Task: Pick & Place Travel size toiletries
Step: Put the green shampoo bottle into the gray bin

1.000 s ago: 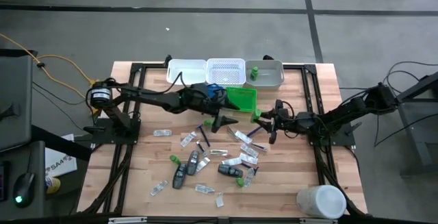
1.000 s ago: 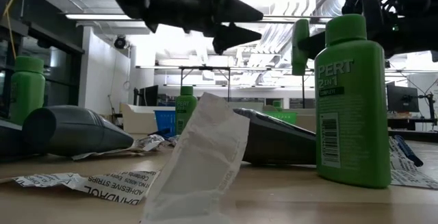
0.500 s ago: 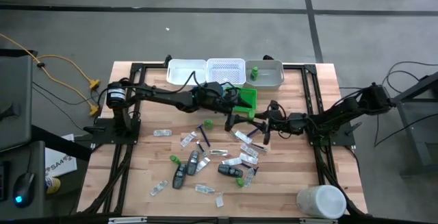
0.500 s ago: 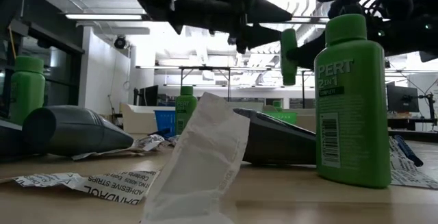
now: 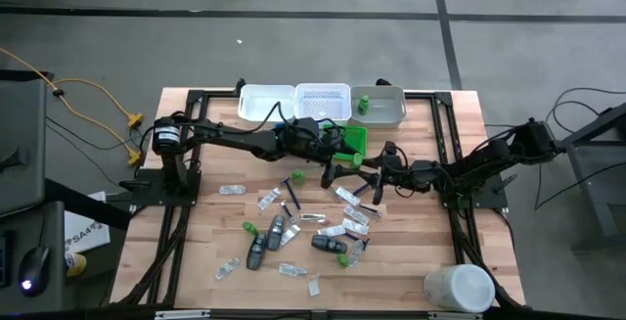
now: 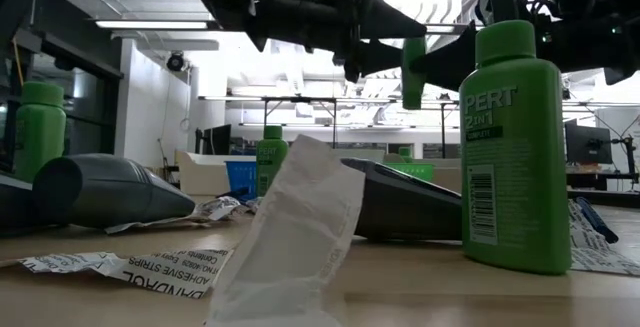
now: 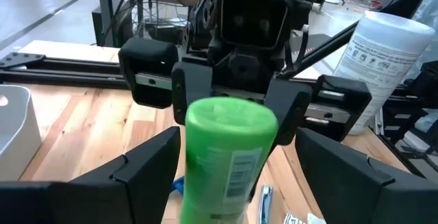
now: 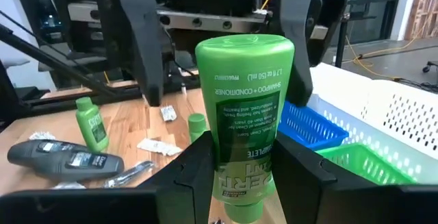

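On the wooden table [image 5: 196, 261] many toiletries [image 5: 293, 232] remain unsorted, while the right gripper [image 5: 377, 180] pinches a green bottle [image 8: 243, 125] between the left gripper's [image 5: 337, 171] spread fingers, near the trays [image 5: 266, 103].

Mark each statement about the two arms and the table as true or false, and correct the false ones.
1. The right gripper holds a green bottle. True.
2. The left gripper is shut on the bottle. False: its fingers stand open on either side of it.
3. A big white container stands by the table's near right corner. True.
4. The grey tray is empty. False: a small green bottle lies in it.
5. The grippers meet above the table's middle. True.
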